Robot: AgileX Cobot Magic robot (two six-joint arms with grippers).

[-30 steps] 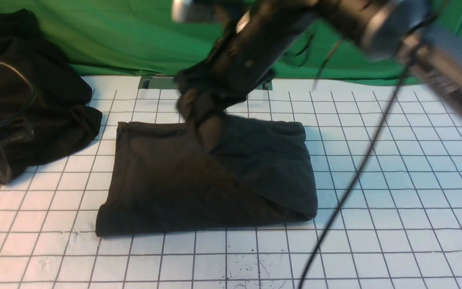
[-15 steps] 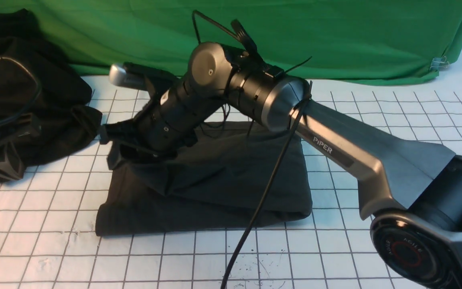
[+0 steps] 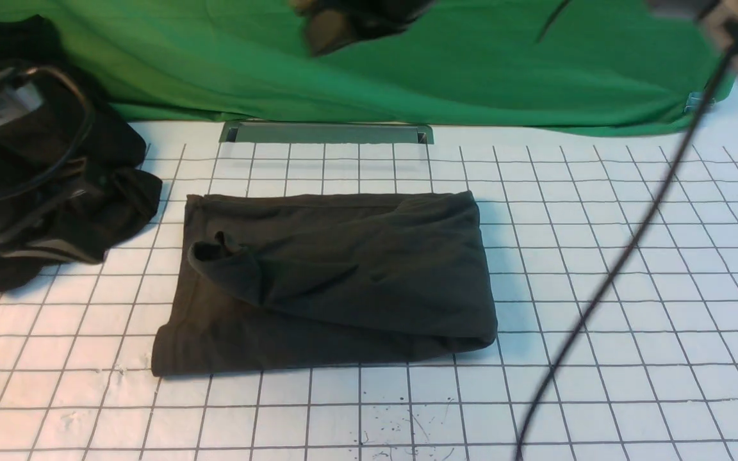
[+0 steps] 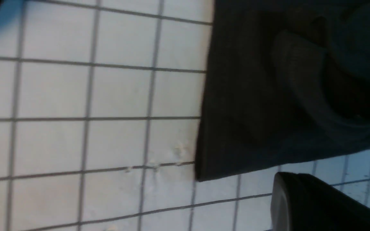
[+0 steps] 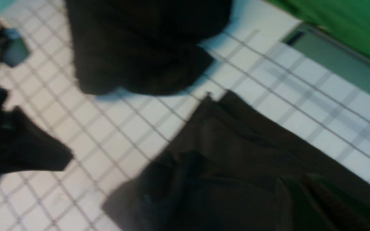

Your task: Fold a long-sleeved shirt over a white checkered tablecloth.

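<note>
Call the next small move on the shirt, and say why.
Probably tug the top flap's bunched end flat toward the long-sleeved shirt's left edge: it lies curled and short of that edge, while the rest sits as a neat rectangle on the white checkered tablecloth.

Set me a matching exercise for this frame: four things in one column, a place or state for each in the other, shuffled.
Things:
1. long-sleeved shirt
2. black garment
3. green cloth
4. white checkered tablecloth

Place or state:
A. draped along the back
B. crumpled heap at the far left
C. spread flat, ruled in squares
D. folded into a rough rectangle in the middle

Pairs: 1-D, 2-B, 3-A, 4-C.
</note>
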